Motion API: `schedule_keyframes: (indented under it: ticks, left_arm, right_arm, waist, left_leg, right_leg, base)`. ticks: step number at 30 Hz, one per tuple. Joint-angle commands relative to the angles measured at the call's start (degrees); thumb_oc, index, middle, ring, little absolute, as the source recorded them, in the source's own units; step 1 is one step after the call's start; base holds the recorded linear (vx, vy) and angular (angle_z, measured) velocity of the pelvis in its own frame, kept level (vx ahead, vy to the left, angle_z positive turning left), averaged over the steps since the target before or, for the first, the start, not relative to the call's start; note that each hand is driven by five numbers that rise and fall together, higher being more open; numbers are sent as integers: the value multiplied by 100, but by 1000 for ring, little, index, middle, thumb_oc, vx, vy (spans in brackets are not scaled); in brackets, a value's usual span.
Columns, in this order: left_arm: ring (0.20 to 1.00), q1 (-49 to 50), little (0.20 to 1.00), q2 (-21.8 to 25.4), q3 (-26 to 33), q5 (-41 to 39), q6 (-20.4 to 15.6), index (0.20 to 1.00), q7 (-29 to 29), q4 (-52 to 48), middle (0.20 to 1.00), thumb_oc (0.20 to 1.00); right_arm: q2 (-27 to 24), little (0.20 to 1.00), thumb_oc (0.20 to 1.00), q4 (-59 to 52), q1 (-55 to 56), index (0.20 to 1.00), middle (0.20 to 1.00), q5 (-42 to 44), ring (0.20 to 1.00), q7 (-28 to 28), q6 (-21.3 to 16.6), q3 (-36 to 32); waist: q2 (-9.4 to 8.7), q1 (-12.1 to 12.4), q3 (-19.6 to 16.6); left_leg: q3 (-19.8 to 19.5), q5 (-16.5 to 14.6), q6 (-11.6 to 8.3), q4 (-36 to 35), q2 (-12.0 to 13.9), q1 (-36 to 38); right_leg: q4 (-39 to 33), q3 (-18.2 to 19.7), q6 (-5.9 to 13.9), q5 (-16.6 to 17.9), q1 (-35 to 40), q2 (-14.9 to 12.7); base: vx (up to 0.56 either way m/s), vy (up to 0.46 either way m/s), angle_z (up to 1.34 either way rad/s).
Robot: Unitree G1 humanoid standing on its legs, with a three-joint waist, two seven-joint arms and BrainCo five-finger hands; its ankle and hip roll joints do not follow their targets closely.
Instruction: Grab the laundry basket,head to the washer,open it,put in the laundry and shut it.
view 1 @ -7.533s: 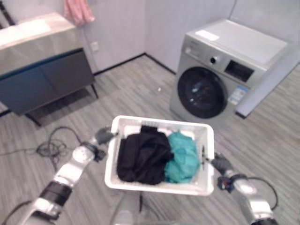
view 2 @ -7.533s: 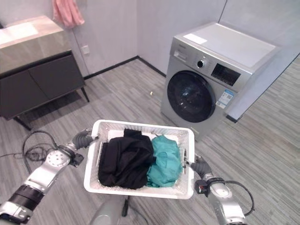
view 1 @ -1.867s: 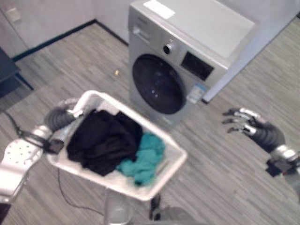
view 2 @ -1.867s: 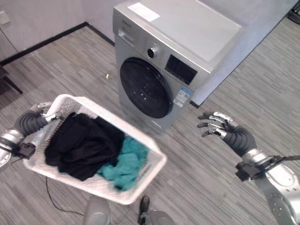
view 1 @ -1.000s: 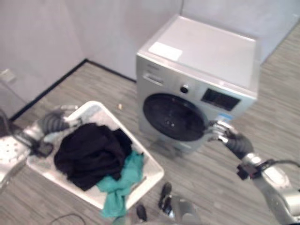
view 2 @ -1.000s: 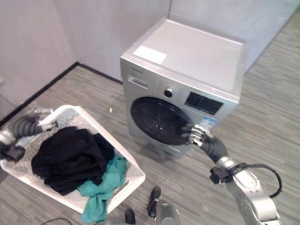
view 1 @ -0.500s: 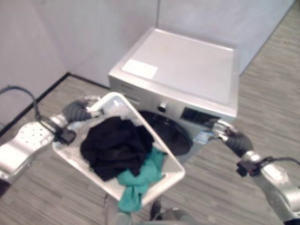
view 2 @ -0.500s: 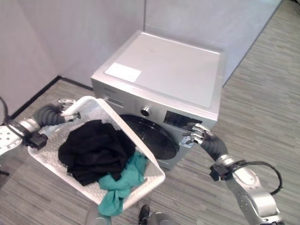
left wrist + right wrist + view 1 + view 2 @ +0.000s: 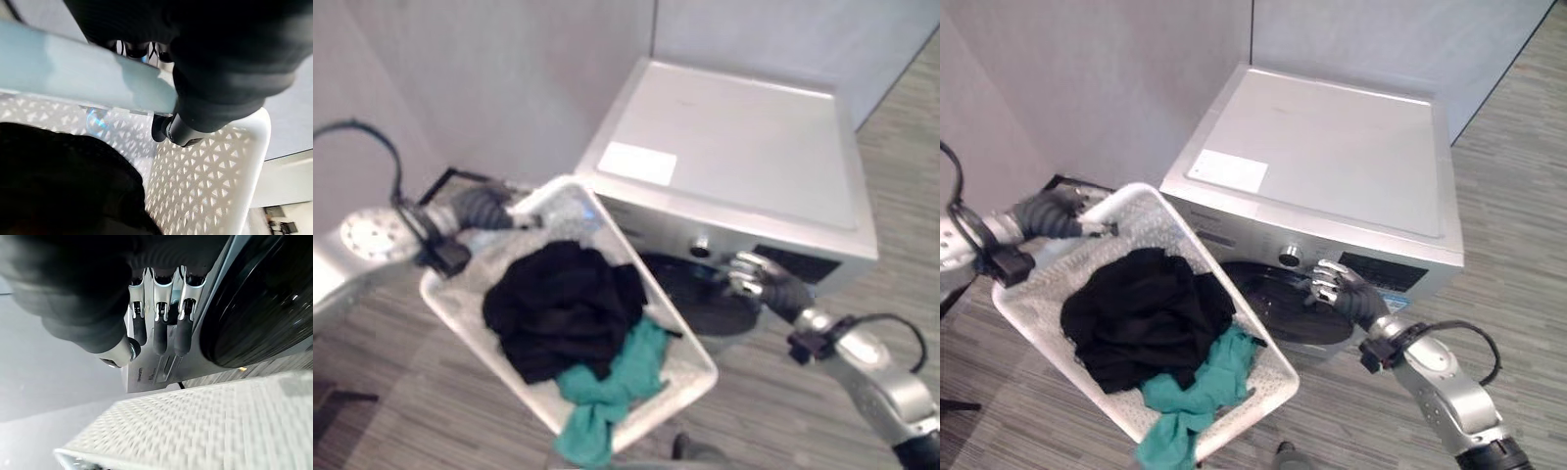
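Left hand [image 9: 1053,215]: curled round the rim of the white laundry basket [image 9: 1258,345] at its far left corner, thumb and fingers clamped on the rim per left wrist view. The basket is held off the floor [image 9: 1518,225] by that one corner, tilted, its near end lower and overlapping the front of the washer [image 9: 1332,157] in both eye views.

Contents: black garment [image 9: 1141,318] piled in the middle of the basket; teal garment [image 9: 1200,387] at the lower end, one part draped over the near rim and hanging outside.

Right hand [image 9: 1340,290]: at the washer front, at the upper right edge of the round dark door [image 9: 1283,308], just below the control knob [image 9: 1290,257]. Fingers [image 9: 159,335] slightly bent, spread side by side, gripping nothing; right wrist view shows them just beside the door's dark glass. Contact with the door cannot be told.

Washer door is closed. Washer stands against a grey wall [image 9: 1116,88] in a corner.
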Motion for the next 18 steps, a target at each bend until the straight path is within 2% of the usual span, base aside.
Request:
schedule_keyframes:
  ticks: [1, 5, 6, 8, 9, 13, 15, 18]
  left_arm:
    - [200, -796, 200, -482, 323, -679, -772, 200, -105, 247, 200, 200]
    - [200, -1760, 200, -555, -395, -831, -775, 200, -150, 479, 200, 200]
    - [200, -2415, 200, -701, -944, -904, -674, 200, -211, 762, 200, 200]
    - [200, -3387, 200, -1053, -1677, -911, -582, 200, -269, 1259, 200, 200]
    - [200, -3481, 200, -1064, -1768, -922, -586, 200, -272, 1277, 200, 200]
    - [200, -4317, 200, -1646, -2440, -698, -408, 200, -504, 1742, 200, 200]
    - [200, -4514, 200, -1938, -2572, -662, -400, 200, -577, 1783, 200, 200]
    - [200, -4560, 200, -2128, -2562, -700, -385, 200, -584, 1814, 200, 200]
  right_arm:
    - [-734, 200, 200, -204, 49, 200, 200, 276, 200, 122, -274, -201]
    - [-750, 200, 200, -142, 1, 200, 200, 195, 200, 161, -253, -165]
    - [-756, 200, 200, -85, -48, 200, 200, 146, 200, 177, -221, -92]
    - [-704, 200, 200, 24, -116, 200, 200, 15, 200, 208, -156, -4]
    - [-677, 200, 200, 26, -117, 200, 200, 14, 200, 208, -157, -11]
    - [-613, 200, 200, 199, -340, 200, 200, -118, 200, 268, -65, 176]
    - [-614, 200, 200, 278, -428, 200, 200, -184, 200, 305, -46, 254]
    - [-618, 200, 200, 296, -461, 200, 200, -187, 200, 335, -34, 293]
  waist:
    - [399, -3, -574]
    - [437, -21, -636]
    - [489, -66, -662]
    - [505, -97, -685]
    - [479, -86, -679]
    - [516, -173, -688]
    - [505, -222, -699]
    - [488, -255, -705]
  left_leg:
    - [8, -345, -236, -333, 689, 777]
    - [145, -360, -206, -468, 634, 873]
    - [225, -371, -193, -533, 603, 926]
    - [311, -392, -162, -561, 569, 972]
    - [313, -393, -162, -561, 568, 973]
    - [366, -422, -135, -546, 556, 986]
    - [397, -447, -121, -541, 547, 1011]
    - [427, -452, -114, -555, 547, 1026]
  right_leg:
    - [75, -151, 86, 296, -379, 41]
    - [-18, -114, 192, 398, -394, -28]
    - [-61, -110, 255, 458, -403, -68]
    - [-88, -102, 317, 509, -404, -118]
    - [-88, -100, 318, 510, -404, -119]
    - [-38, -81, 360, 523, -432, -163]
    - [-11, -60, 385, 540, -452, -178]
    - [-8, -45, 400, 554, -457, -177]
  base:
    - [10, 54, -26]
    - [13, 63, -26]
    - [7, 53, -19]
    - [10, 52, -18]
    - [9, 30, -18]
    - [1, 14, -6]
    - [5, 11, -3]
    - [9, 8, -12]
